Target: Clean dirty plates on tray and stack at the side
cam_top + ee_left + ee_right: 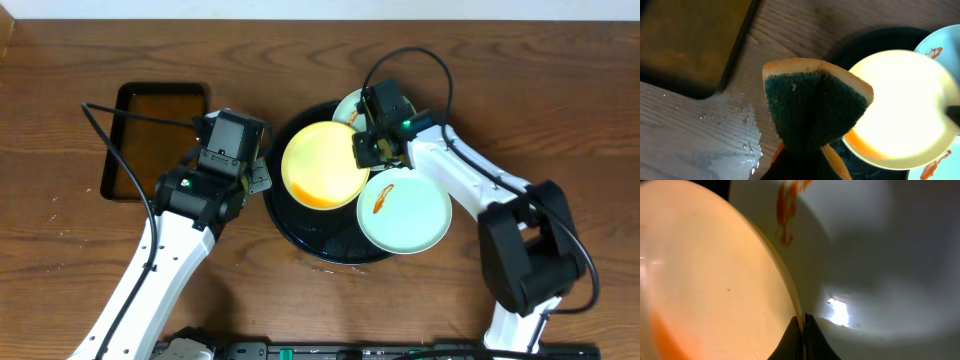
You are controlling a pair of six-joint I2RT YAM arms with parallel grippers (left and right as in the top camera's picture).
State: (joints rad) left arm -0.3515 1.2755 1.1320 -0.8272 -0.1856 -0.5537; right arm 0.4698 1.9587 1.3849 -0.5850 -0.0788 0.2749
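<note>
With the right gripper's (368,148) jaws clamped on the rim of the yellow plate (322,165), which lies on the black tray (284,226) between two green plates (405,210), and the left gripper's (256,172) jaws pinching a sponge (815,110) beside the tray, moving the yellow plate seems to be the step in hand, calling for a firm hold on the plate and the sponge kept out of its way.

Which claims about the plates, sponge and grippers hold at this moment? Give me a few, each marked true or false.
1. The right gripper is shut on the rim of the yellow plate. True.
2. The front mint-green plate is spotless. False: it carries an orange sauce smear.
3. The left gripper holds a sponge. True.
4. Water lies on the table beside the rectangular tray. True.
5. The yellow plate lies in the rectangular tray. False: it is over the round black tray.
</note>
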